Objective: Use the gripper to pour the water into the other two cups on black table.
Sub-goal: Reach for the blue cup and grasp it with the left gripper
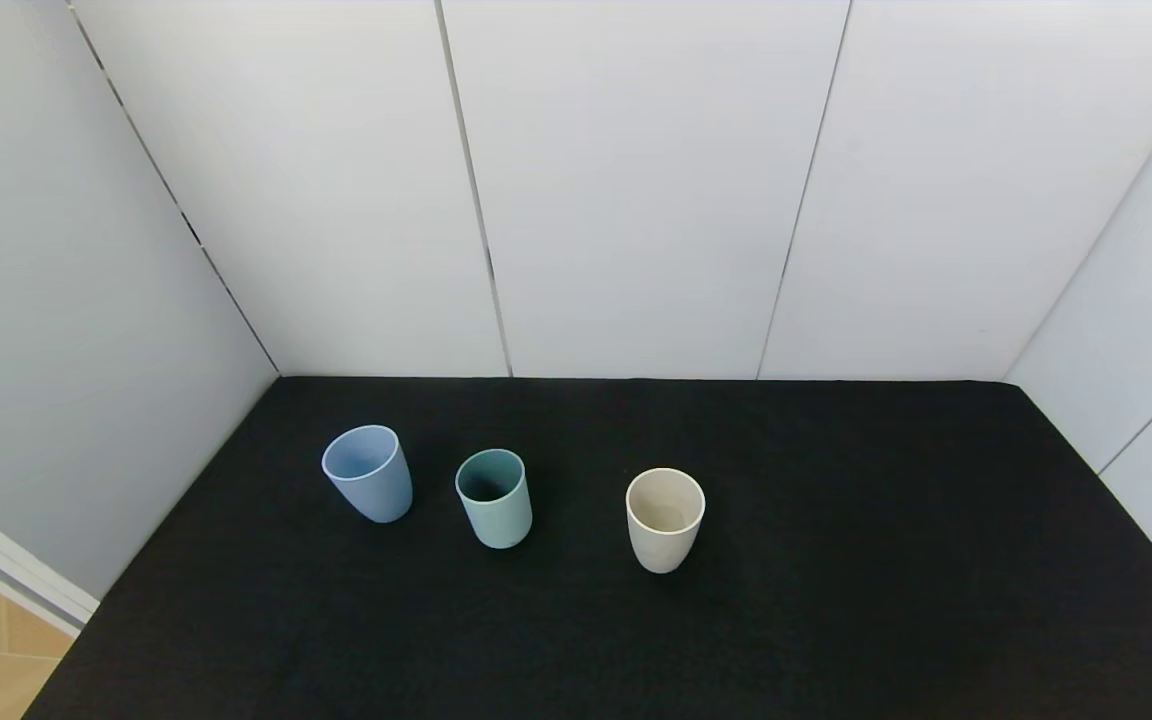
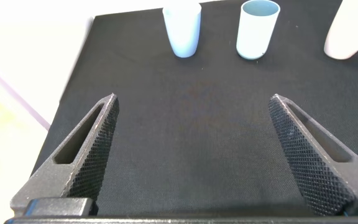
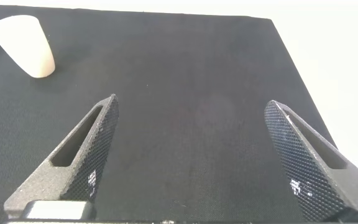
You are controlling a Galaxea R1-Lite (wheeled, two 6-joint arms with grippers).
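Three tumblers are seen upright in a loose row on the black counter (image 1: 836,560), in its left-centre part. The light blue tumbler (image 1: 369,486) is at the robot's left end, and the teal-green cup (image 1: 494,497) is just beside it, apart and not touching. The cream-beige cup (image 1: 664,519) is set farther to the right, with a wider gap between it and the teal-green cup. No water can be made out in any cup.

Neither arm is seen in the head view. In the left wrist view, the left tool (image 2: 191,152) is held well above bare counter cloth with its fingers spread wide and nothing between them; the light blue tumbler and the teal-green cup are seen well ahead of it. In the right wrist view, the right tool (image 3: 191,155) is likewise spread wide and empty over bare cloth, with the cream-beige cup well ahead and off to one side.
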